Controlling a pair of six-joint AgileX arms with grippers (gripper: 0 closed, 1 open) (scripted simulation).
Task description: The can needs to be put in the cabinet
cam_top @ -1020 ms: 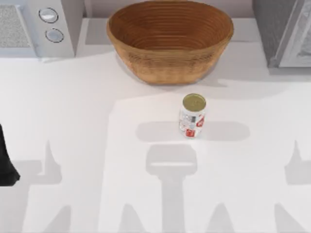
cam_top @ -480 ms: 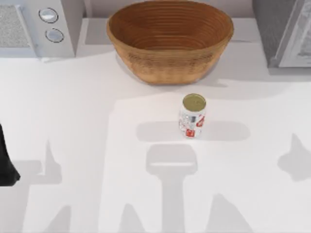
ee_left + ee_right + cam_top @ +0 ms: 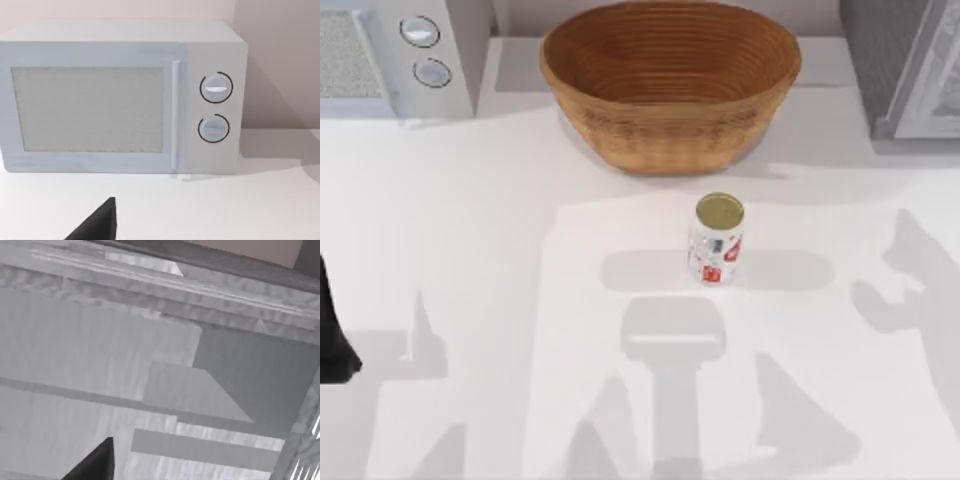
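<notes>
Can (image 3: 717,240): silver-white body with red marks, dull gold top. Basket (image 3: 670,80): tan-brown weave in ringed ridges (darker inside). Microwave (image 3: 120,97): pale grey-white, speckled grey door panel, two white dials. Cabinet (image 3: 910,65): mid-grey, streaked. Worktop (image 3: 500,250): white, crossed by soft grey shadows.

A white table (image 3: 470,230) carries everything, its surface crossed by soft grey shadows. At its far left corner stands a pale microwave (image 3: 120,95) with a mesh door panel, a vertical handle and two round dials. A woven basket (image 3: 670,85) sits at the far edge, middle. A grey cabinet (image 3: 905,65) occupies the far right corner. Behind them rises a plain pinkish-beige wall (image 3: 280,60).
</notes>
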